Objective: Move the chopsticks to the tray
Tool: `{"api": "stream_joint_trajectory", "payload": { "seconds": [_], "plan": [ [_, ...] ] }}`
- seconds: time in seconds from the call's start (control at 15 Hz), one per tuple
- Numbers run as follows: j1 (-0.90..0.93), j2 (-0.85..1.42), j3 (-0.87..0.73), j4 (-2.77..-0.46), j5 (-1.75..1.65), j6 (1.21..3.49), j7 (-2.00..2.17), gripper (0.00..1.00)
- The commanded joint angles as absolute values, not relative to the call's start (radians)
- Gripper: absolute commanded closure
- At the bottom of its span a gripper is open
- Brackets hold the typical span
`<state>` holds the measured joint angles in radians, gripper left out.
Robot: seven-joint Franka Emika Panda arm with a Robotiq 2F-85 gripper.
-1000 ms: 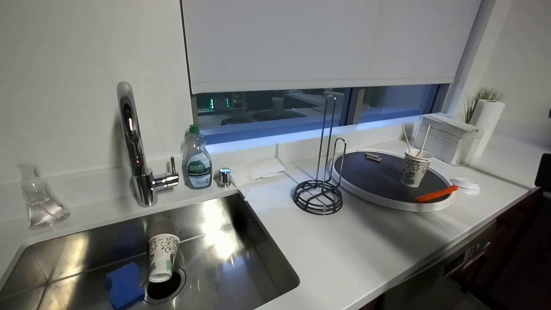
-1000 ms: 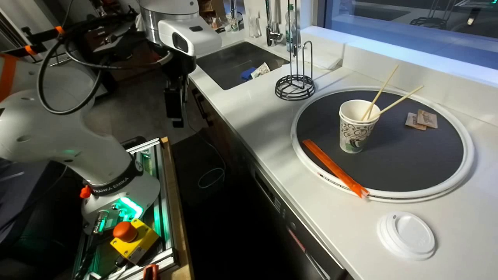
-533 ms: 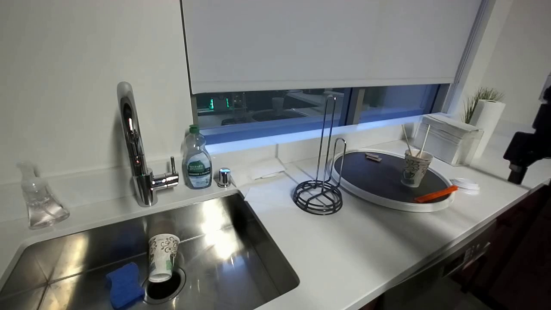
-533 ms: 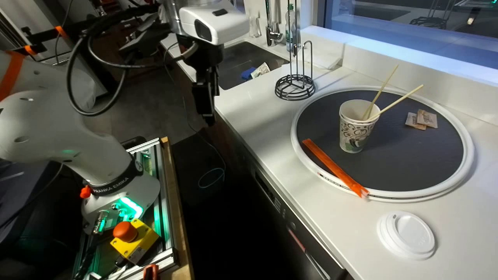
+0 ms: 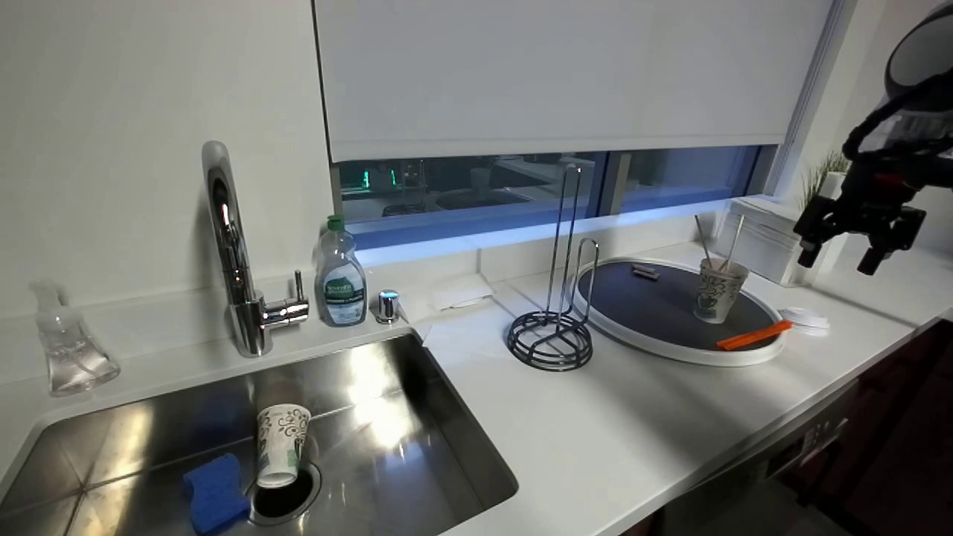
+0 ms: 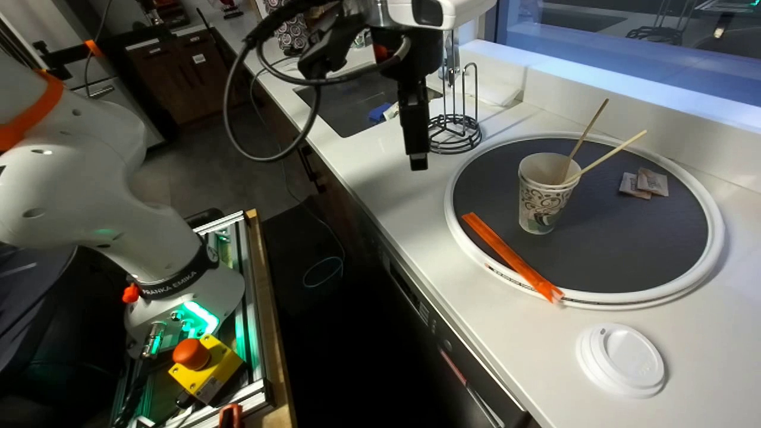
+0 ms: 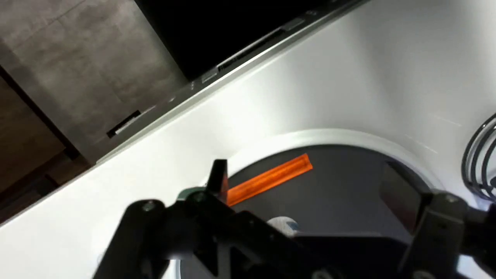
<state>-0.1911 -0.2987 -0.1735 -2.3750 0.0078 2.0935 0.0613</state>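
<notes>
The chopsticks [image 6: 612, 153] are two thin pale wooden sticks standing tilted in a patterned paper cup [image 6: 538, 205], also seen in an exterior view [image 5: 733, 242]. The cup stands upright on the tray [image 6: 630, 249], a large round dark grey disc with a white rim. My gripper [image 5: 837, 260] is open and empty. In an exterior view my gripper [image 6: 418, 161] hangs above the counter, left of the tray. In the wrist view the tray [image 7: 341, 186] shows between the open fingers [image 7: 310, 180]; the cup [image 7: 282, 224] is mostly hidden and the chopsticks are hidden.
An orange paper sleeve [image 6: 511, 255] lies across the tray's near rim. Small packets [image 6: 653, 181] lie on the tray. A white lid [image 6: 621, 359] is on the counter. A black wire stand [image 5: 551, 339] stands between tray and steel sink [image 5: 476, 476].
The arm has swung over the counter toward the tray, moving right in an exterior view and coming in from the right edge in an exterior view. The cup, chopsticks and tray have not moved.
</notes>
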Motion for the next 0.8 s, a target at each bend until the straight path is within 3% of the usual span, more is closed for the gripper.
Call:
{"api": "stream_joint_trajectory", "payload": {
  "seconds": [0.0,0.73],
  "plan": [
    [-0.177,-0.193,-0.154,-2.29,0.01,2.162,0.092,0.0],
    [-0.171,0.014,-0.121,-2.18,-0.153,2.511,0.291,0.0]
  ]
}}
